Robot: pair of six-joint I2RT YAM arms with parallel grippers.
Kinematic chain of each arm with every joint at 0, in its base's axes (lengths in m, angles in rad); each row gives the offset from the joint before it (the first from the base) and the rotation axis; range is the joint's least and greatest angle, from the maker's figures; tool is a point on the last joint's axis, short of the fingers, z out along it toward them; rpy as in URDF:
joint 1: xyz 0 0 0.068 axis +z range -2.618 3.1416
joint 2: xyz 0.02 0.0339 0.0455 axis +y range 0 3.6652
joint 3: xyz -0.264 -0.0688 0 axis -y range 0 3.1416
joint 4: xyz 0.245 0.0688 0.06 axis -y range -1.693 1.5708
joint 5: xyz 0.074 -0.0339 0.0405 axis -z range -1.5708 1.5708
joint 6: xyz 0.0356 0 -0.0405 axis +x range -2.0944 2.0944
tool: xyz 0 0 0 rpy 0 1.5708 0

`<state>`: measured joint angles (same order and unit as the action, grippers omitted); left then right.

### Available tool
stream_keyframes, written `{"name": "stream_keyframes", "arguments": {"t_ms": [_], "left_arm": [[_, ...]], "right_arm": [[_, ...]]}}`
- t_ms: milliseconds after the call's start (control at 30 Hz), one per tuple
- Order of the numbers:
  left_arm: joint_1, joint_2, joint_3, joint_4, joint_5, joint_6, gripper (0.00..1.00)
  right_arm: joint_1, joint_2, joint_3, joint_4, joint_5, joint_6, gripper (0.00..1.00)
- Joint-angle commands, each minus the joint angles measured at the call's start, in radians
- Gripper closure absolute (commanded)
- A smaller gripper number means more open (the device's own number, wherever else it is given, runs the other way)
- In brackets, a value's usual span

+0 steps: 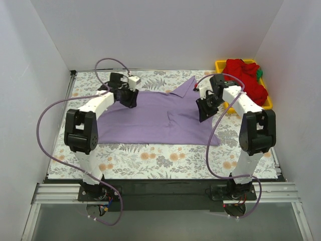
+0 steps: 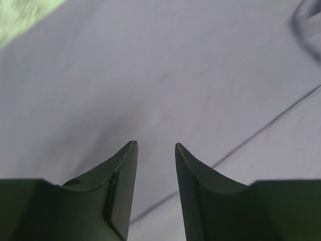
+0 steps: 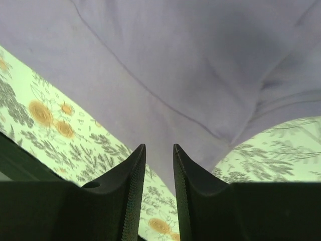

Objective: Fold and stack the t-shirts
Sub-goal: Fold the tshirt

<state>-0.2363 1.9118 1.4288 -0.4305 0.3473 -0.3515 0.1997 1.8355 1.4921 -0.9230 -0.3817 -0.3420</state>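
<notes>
A lavender-purple t-shirt lies spread flat in the middle of the floral cloth, one sleeve pointing to the back right. My left gripper hovers over its back left part, open and empty; the left wrist view shows the fingers apart above purple cloth. My right gripper hovers over the shirt's right edge, open and empty; a pointed corner of the shirt runs between its fingers in the right wrist view. A red t-shirt and a bit of a green one lie bunched in the yellow tray.
The yellow plastic tray stands at the back right corner. The floral-patterned cloth covers the table. White walls close in the left, back and right sides. Purple cables loop from both arms.
</notes>
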Motion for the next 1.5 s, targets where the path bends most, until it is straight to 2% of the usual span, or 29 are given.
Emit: {"name": "stream_keyframes", "arguments": {"t_ms": [0,33,167,200,233,433,567,733,833,933,967,1033,1067,1200,1300,1467], "left_arm": [[0.146,-0.118,-0.034,-0.303,0.061,0.063,0.64],[0.187,-0.126,-0.075,-0.310,0.049,0.081,0.64],[0.235,-0.146,-0.198,-0.320,-0.031,0.176,0.65],[0.238,-0.152,-0.221,-0.307,-0.045,0.183,0.65],[0.286,-0.154,-0.241,-0.304,-0.065,0.189,0.65],[0.333,-0.183,-0.396,-0.307,-0.105,0.187,0.67],[0.344,-0.246,-0.482,-0.316,-0.111,0.194,0.67],[0.357,-0.332,-0.528,-0.366,-0.079,0.212,0.67],[0.364,-0.364,-0.460,-0.412,0.001,0.226,0.65],[0.367,-0.347,-0.317,-0.445,0.065,0.220,0.62],[0.371,-0.335,-0.230,-0.447,0.084,0.214,0.61],[0.388,-0.286,-0.148,-0.439,0.129,0.181,0.53],[0.397,-0.264,-0.110,-0.433,0.143,0.169,0.52],[0.440,-0.119,0.120,-0.403,0.188,0.054,0.52],[0.486,-0.036,0.215,-0.370,0.217,0.008,0.51],[0.511,0.073,0.354,-0.329,0.202,-0.087,0.50]], "right_arm": [[0.038,-0.013,-0.064,0.001,0.107,-0.038,0.65],[0.040,-0.007,-0.079,0.006,0.130,-0.040,0.64],[0.040,0.031,-0.099,0.019,0.168,-0.063,0.65],[0.040,0.042,-0.101,0.024,0.178,-0.066,0.65],[0.038,0.047,-0.104,0.026,0.181,-0.068,0.65],[0.070,0.061,-0.177,0.036,0.242,-0.101,0.65],[0.102,0.031,-0.269,0.046,0.238,-0.109,0.65],[0.127,-0.088,-0.351,0.032,0.176,-0.109,0.65],[0.127,-0.134,-0.275,-0.026,0.071,-0.112,0.61],[0.115,-0.136,-0.169,-0.053,-0.003,-0.103,0.58],[0.103,-0.127,-0.080,-0.053,-0.014,-0.100,0.57],[0.083,-0.067,0.032,-0.048,-0.014,-0.095,0.56],[0.060,-0.036,0.151,-0.048,-0.017,-0.091,0.56],[0.012,0.187,0.432,-0.059,-0.028,-0.071,0.59],[-0.003,0.311,0.599,-0.048,0.000,-0.072,0.59],[-0.023,0.479,0.772,0.024,0.052,-0.063,0.57]]}}
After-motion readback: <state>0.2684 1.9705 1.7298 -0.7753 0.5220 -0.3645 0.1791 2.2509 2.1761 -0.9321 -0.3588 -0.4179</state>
